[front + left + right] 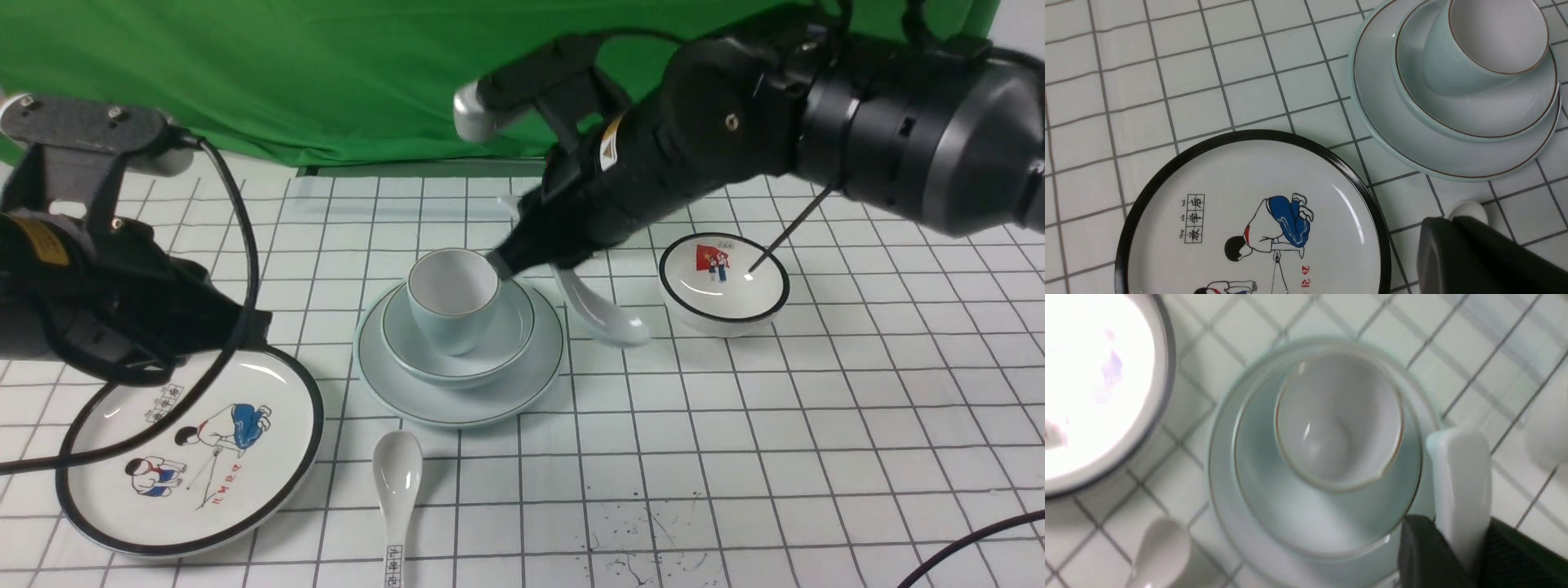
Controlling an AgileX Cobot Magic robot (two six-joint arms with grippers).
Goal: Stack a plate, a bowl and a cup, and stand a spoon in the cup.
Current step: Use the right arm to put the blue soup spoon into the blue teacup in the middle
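Large white plate (pixel 261 482), thick black rim, cartoon children and boxed characters printed inside; flat on surface (pixel 816 425), near left. Small white bowl (pixel 735 296), black rim, red-flag picture inside; upright, right of centre, farther back. White ceramic spoon (pixel 397 498), dark characters at handle end; lying bowl-up, just right of white plate, not touching. Surface white, grey grid, dark ink specks (pixel 645 531) near front. Green cloth backdrop (pixel 245 73) behind.

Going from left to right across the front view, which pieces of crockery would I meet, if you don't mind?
Cartoon plate, then the stacked plate, bowl and cup, then the plain white spoon, then the flag bowl.
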